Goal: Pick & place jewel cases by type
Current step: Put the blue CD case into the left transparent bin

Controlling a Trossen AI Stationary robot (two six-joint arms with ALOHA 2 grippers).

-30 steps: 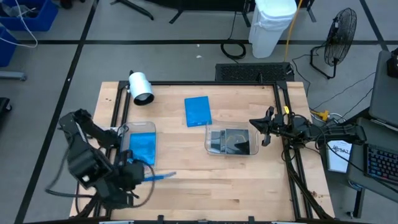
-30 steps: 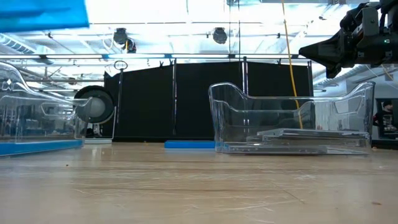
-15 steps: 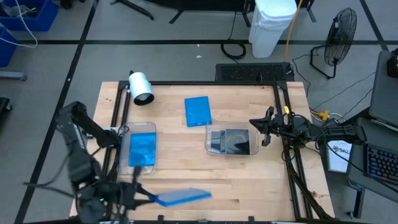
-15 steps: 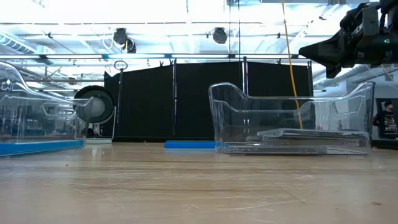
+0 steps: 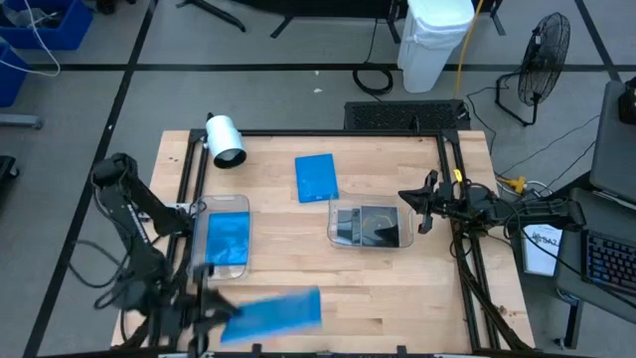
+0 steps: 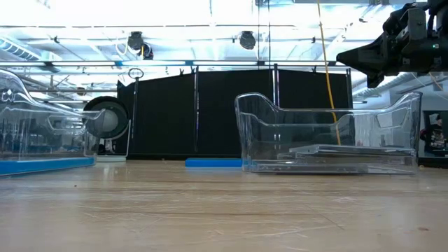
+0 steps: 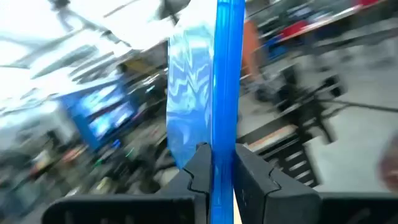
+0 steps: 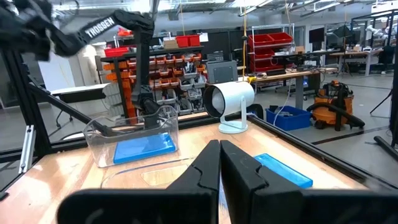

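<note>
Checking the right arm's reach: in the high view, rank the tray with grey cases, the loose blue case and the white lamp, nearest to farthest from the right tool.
1. Tray with grey cases, just beside the right tool.
2. Loose blue case, mid-table.
3. White lamp, far corner on the left arm's side.

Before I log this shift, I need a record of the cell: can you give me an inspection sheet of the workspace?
Surface: wooden table, bare wood around the trays.
Job's things: blue jewel case held in the left claw; one blue case loose; another in the left tray; dark cases in the right tray.
Clutter: white lamp at the far left corner.
Grippers: left claw shut on the case at the near edge; right claw shut, waiting beside the right tray.
Cables: bundle down the right side.
Surroundings: fan, white bin.
</note>
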